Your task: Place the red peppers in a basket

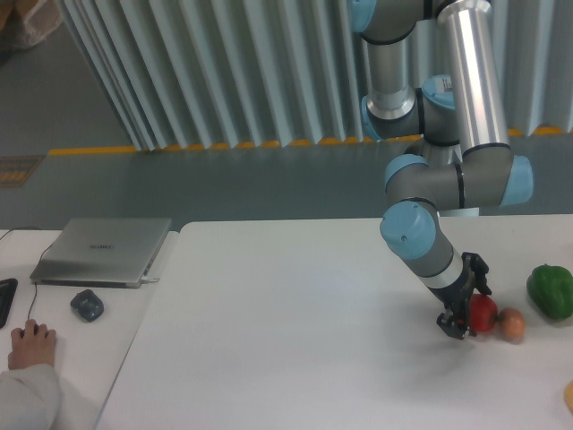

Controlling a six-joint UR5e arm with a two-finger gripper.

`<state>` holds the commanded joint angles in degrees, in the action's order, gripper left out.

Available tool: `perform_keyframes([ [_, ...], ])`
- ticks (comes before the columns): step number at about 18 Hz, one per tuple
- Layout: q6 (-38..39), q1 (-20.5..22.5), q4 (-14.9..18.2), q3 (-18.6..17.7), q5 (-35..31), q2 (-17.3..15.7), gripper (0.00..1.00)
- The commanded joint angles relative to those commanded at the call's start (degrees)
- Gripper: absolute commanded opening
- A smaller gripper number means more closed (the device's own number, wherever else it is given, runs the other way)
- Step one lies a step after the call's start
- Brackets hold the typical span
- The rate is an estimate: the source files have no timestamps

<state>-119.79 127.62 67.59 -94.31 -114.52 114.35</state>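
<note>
While the arm reached low over the right side of the white surface (295, 313), the step in hand looked like taking hold of the red pepper (484, 313), and doing it well meant a centred grip before any lift. Nearest the camera, a person's hand (29, 344) rested at the left edge, well away from the work. Further in lay a small dark mouse (87, 305) and behind it a closed laptop (103, 251), neither in the way.

To the right, the hand (463, 307) sat right against the pepper's left side, its dark fingers reaching above and below the fruit's near flank. From this angle I could not tell whether the fingers had closed on it or merely bracketed it. The pepper lay on the surface, touching a small orange-brown egg-shaped thing (511, 324) on its right; a green pepper (550, 291) stood apart beyond that.

In my judgement the glossy, lumpy skin could slip, so the fingers wanted to seat across the widest part and squeeze gently. A straight upward lift would avoid rolling the egg-shaped neighbour. No basket showed in view, so the carry would need planning beyond what could be seen. At the back stood a ribbed grey wall (224, 72).
</note>
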Motion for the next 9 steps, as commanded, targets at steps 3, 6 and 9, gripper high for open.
perform_keyframes([
  [3,0.2,0.4,0.0,0.0,0.0,-0.4,0.35],
  [6,1.1,0.9,0.2,0.3,0.6,-1.2,0.33],
  [9,3.6,1.7,0.6,0.8,4.5,-4.2,0.33],
])
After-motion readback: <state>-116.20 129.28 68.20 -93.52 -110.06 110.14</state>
